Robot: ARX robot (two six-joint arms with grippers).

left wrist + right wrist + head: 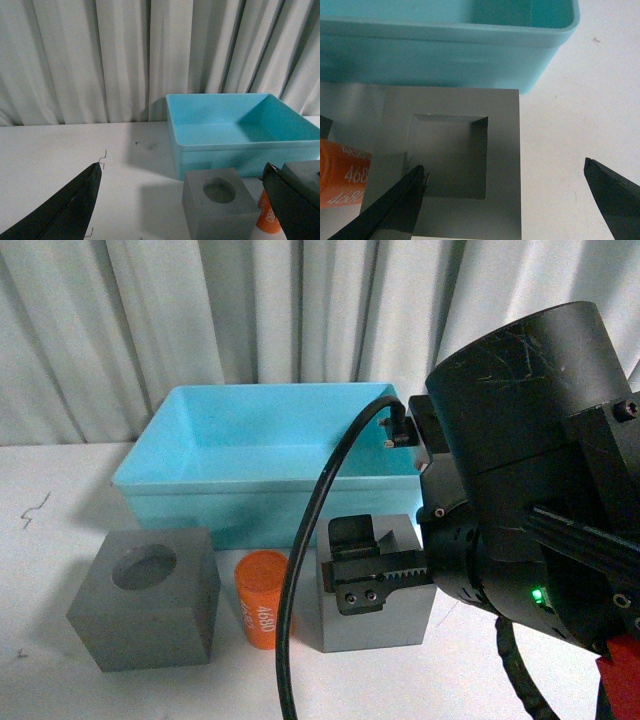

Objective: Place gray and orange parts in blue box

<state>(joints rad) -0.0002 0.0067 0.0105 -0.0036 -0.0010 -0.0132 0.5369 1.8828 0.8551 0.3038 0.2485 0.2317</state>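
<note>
Jaws apart, right gripper (pixel 505 166) covers much of rectangular-recess cube (pixel 378 625) in front view.

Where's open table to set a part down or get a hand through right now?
Bare table lies left of the blue box and the round-recess cube. The box's visible floor holds nothing. Crowded: that cube, the orange cylinder and the rectangular-recess cube stand in a tight row along the box's front wall, the open right pincer over the last.
</note>
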